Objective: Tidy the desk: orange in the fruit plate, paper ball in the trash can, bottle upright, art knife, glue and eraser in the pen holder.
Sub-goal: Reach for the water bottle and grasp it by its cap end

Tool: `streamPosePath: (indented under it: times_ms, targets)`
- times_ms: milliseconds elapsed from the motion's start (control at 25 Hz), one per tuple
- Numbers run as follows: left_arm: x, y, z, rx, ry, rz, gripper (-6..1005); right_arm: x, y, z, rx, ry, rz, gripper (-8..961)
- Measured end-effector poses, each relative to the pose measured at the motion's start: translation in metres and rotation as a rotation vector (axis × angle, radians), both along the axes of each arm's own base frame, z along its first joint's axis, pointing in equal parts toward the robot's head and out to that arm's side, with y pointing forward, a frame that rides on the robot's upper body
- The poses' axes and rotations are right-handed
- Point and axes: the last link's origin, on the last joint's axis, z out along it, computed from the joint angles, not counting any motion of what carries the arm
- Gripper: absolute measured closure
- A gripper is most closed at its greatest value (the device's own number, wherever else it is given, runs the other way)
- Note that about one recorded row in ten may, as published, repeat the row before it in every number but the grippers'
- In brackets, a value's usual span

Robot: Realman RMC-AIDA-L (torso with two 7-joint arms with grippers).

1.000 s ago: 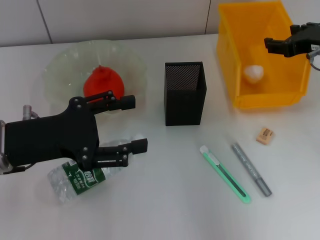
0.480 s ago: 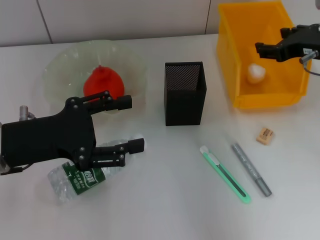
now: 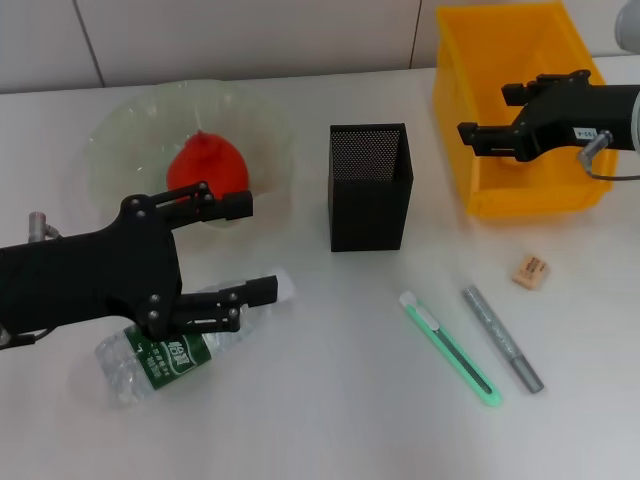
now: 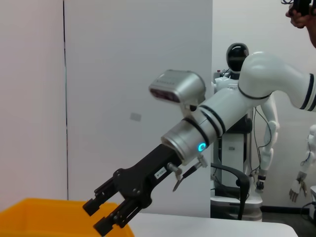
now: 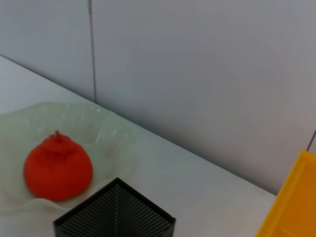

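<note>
Bottle [image 3: 165,350] lies on its side at about seven o'clock on the desk, under the left gripper [image 3: 245,245], whose fingers are spread and hold nothing. The orange [image 3: 207,168] sits in the fruit plate [image 3: 120,130] at ten o'clock, so that part looks done. The right gripper [image 3: 487,113], spread and empty, hangs over the trash can [image 3: 455,120] at two o'clock. Art knife [image 3: 450,348], glue [image 3: 502,338] and eraser [image 3: 530,271], around four o'clock, remain outside the pen holder [image 3: 370,187].
</note>
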Motion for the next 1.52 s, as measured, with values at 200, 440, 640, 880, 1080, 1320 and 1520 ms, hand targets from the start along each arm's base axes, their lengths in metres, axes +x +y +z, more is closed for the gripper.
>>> streamPosePath:
  times_ms: [200, 440, 640, 880, 1080, 1320, 1520]
  targets:
    - [-0.001, 0.001, 0.002, 0.009, 0.001, 0.005, 172, -0.002, -0.013, 0.003, -0.001, 0.004, 0.05, 243]
    - [-0.002, 0.002, 0.003, 0.019, 0.001, 0.011, 172, -0.005, -0.036, 0.011, 0.002, 0.122, 0.219, 243]
    - [-0.001, 0.003, 0.004, 0.023, -0.002, 0.012, 172, -0.002, -0.055, 0.014, -0.075, 0.2, 0.321, 243]
    - [-0.004, 0.009, 0.0, 0.012, 0.021, 0.051, 172, 0.013, -0.07, 0.021, -0.14, 0.29, 0.363, 243]
    - [-0.005, 0.015, -0.006, 0.0, 0.085, 0.083, 172, 0.026, -0.078, 0.028, -0.184, 0.311, 0.357, 243]
    - [-0.005, 0.021, -0.008, -0.004, 0.096, 0.112, 172, 0.039, -0.091, 0.024, -0.262, 0.249, 0.36, 243]
    - [-0.004, 0.026, -0.012, -0.012, 0.122, 0.142, 172, 0.046, -0.101, 0.021, -0.323, 0.224, 0.37, 243]
